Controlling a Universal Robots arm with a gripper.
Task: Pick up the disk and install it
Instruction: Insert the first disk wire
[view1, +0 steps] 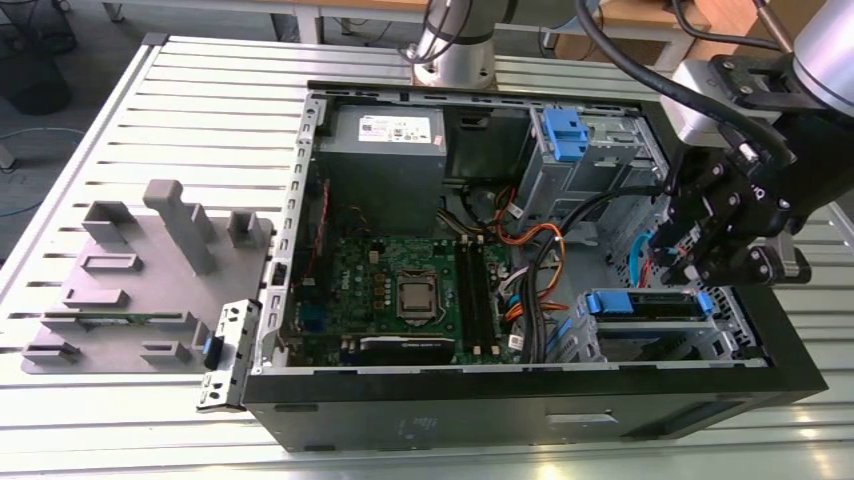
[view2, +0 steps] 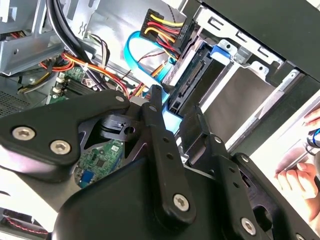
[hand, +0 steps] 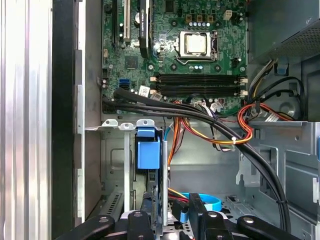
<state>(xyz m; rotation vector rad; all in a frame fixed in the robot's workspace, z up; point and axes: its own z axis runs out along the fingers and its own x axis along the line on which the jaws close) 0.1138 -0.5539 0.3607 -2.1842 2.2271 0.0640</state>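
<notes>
Nearest the lens, the black wall of an open computer case (view1: 534, 410) is seen, laid on a slatted metal surface (view1: 160, 100). At the exterior view's left, a grey fixture block (view1: 134, 270) is set on the surface. Inside the case a green motherboard (view1: 414, 290) is housed, with a grey power supply box (view1: 384, 135) beyond it and cables (view1: 534, 250) strung to their right. A grey cage with a blue tab (view1: 567, 135) is mounted at the far right. At the near right, the disk (view1: 654, 303) is stood on edge in a drive cage (view1: 654, 340), its blue bracket showing. The hand (view1: 705, 268) is poised just over it, fingers (hand: 197, 215) spread either side, released, with nothing grasped. Installing is judged the step in hand. Any seating left is judged to call for a straight press along the slot, clear of the cables.
</notes>
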